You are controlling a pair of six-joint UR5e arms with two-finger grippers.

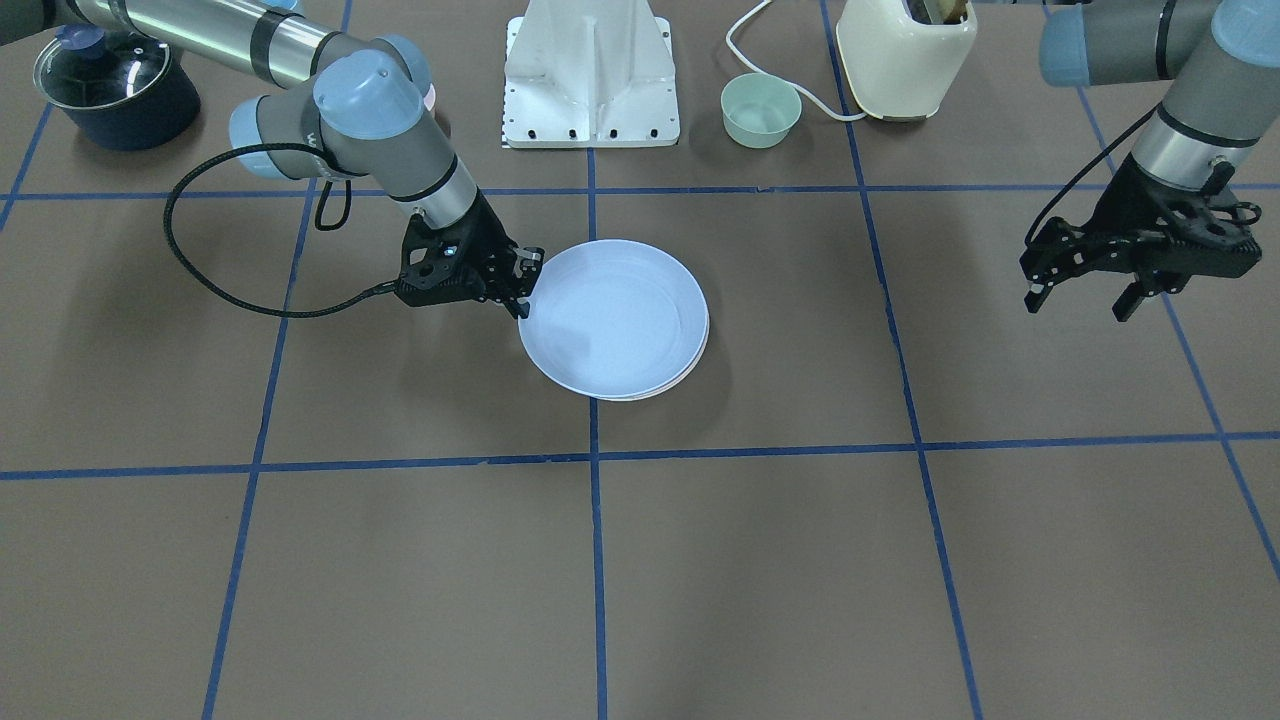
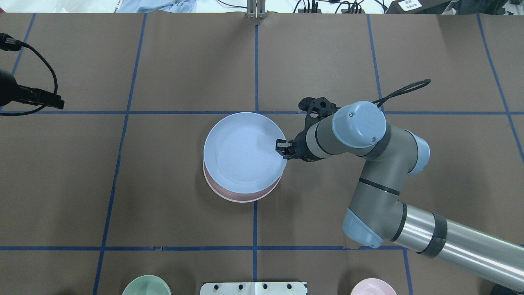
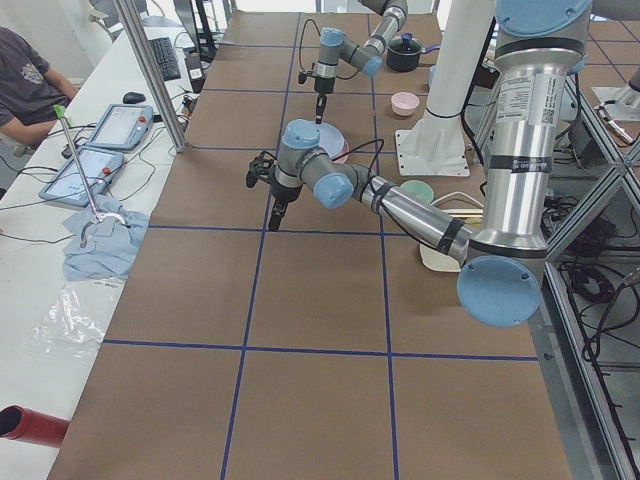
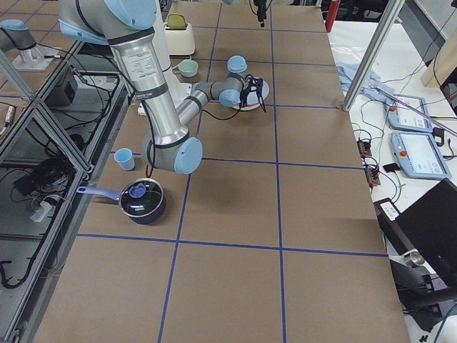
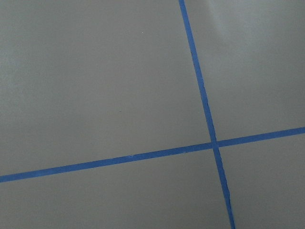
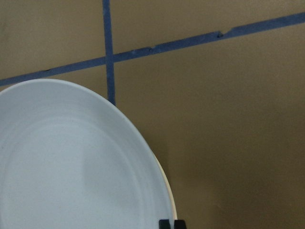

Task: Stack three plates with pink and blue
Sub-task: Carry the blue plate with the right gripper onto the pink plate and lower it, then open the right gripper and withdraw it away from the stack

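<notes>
Bright, even overhead light, soft shadows; wrist views perhaps slightly blurred.

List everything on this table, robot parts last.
blue plate: one, light blue, top of the centre stack
pink plate: one, pastel pink, under the blue one
cream plate: one, cream, only its rim shows at the stack's edge
green bowl: one, pale green, near the robot's base
pink bowl: one, pink, near the base
toaster: one, cream, beside the green bowl
pot: one, dark blue, glass lid, robot's right
left gripper: one, black, open, over bare table
right gripper: one, black, shut on the blue plate's rim
</notes>
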